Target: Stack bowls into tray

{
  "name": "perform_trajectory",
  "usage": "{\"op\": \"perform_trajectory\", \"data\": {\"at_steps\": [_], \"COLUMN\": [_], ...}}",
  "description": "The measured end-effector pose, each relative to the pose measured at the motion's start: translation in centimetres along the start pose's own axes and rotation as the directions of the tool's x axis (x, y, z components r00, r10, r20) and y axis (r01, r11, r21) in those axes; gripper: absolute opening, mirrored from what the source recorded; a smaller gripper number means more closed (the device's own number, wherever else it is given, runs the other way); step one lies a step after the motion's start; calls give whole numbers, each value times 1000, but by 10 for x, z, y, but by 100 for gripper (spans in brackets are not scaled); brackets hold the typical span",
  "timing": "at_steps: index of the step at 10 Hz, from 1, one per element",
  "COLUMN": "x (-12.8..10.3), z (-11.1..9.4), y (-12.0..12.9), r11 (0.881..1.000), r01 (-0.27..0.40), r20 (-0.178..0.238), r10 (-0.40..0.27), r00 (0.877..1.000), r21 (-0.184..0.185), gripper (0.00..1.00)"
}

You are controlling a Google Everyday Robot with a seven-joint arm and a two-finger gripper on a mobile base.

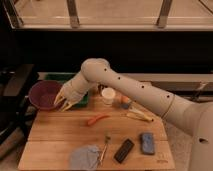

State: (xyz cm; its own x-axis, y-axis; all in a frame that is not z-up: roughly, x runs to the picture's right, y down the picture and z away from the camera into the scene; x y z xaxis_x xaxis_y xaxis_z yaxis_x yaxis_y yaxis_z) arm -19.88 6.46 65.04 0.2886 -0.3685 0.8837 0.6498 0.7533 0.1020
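Note:
A dark purple bowl (42, 94) hangs just past the wooden table's (65, 130) far left corner, tilted a little. My gripper (63, 102) is shut on the bowl's right rim, its pale fingers pointing down and left. The white arm reaches in from the right across the back of the table. The green tray (56, 78) lies right behind the bowl and gripper, and the arm's wrist covers most of it. The bowl overlaps the tray's left end.
In front of the arm stand a white cup (108, 95) and a small orange thing (125, 100). An orange strip (97, 119) and a yellow piece (140, 116) lie mid-table. Along the front are a grey-blue cloth (84, 156), a utensil (105, 146), a black block (124, 150) and a blue sponge (147, 142).

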Motion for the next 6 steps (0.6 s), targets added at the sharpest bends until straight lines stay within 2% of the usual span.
{"op": "perform_trajectory", "data": {"at_steps": [2,5,6], "x": [16,75,104], "z": [-1,-9,-12], "y": [-4,-22,-29], "r11": [1000,999,999], "r01": [6,11,12], "r20": [-15,-42,-47], "r10": [-6,-13,-14], "r00": [1000,999,999], "r21": [-19,-41,-49], "gripper": [0,0,0]}}
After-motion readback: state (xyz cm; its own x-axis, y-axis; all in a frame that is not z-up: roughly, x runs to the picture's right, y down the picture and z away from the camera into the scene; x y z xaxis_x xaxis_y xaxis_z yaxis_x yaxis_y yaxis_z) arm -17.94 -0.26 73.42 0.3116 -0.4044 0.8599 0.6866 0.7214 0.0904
